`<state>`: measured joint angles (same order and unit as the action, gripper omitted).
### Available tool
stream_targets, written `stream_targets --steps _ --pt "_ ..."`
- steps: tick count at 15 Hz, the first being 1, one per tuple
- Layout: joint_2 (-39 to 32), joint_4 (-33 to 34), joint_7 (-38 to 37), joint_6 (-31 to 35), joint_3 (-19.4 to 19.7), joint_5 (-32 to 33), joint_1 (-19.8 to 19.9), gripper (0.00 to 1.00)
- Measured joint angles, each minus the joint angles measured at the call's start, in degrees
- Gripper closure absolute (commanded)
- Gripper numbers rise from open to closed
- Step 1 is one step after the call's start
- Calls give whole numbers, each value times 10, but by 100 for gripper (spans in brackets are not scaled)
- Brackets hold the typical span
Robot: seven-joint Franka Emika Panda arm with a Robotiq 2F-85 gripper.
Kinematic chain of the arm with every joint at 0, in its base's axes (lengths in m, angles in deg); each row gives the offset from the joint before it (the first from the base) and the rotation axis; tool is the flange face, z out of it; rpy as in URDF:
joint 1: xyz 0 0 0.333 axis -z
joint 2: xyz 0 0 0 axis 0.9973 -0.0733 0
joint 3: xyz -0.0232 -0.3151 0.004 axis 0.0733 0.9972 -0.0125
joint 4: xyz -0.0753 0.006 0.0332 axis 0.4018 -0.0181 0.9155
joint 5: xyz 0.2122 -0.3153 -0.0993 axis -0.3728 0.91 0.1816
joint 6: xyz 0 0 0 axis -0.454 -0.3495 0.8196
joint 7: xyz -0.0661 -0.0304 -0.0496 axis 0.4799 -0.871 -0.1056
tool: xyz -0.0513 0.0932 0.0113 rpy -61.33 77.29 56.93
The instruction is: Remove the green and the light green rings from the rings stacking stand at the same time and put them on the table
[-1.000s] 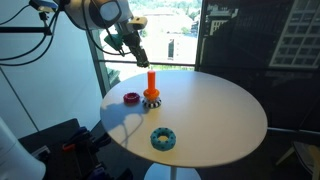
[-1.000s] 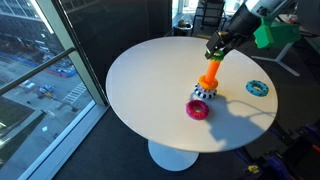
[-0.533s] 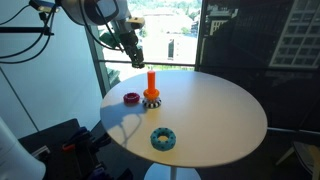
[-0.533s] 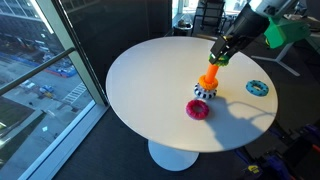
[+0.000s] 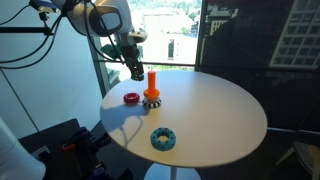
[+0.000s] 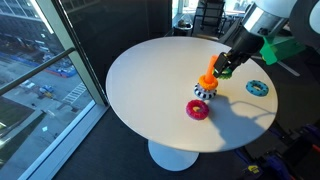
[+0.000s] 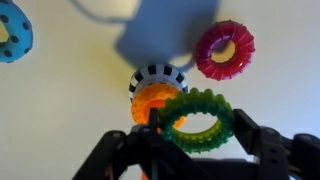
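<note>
In the wrist view my gripper [image 7: 196,125] is shut on the green and light green rings, stacked together between the black fingers. The rings stacking stand, an orange peg with dark and orange rings at its foot [image 7: 152,92], stands just beyond and left of the held rings. In both exterior views the gripper [image 5: 136,70] [image 6: 224,68] hangs beside the top of the peg [image 5: 151,88] [image 6: 207,82], above the cream-white table [image 5: 210,110] [image 6: 150,90]. The held rings show as a small green spot [image 6: 223,71].
A red ring [image 5: 131,98] [image 6: 197,109] [image 7: 224,49] lies on the table close to the stand. A blue ring with black dots lies farther off. Windows and dark equipment surround the table.
The gripper with the rings has come down and sideways, from above the peg to beside its top. The stand, red ring and blue ring have not moved.
</note>
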<state>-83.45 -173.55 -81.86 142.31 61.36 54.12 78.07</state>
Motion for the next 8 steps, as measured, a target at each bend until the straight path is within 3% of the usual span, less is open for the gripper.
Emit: stream_targets --steps 8 --pt "-55 -9 0 0 1 26 20 51"
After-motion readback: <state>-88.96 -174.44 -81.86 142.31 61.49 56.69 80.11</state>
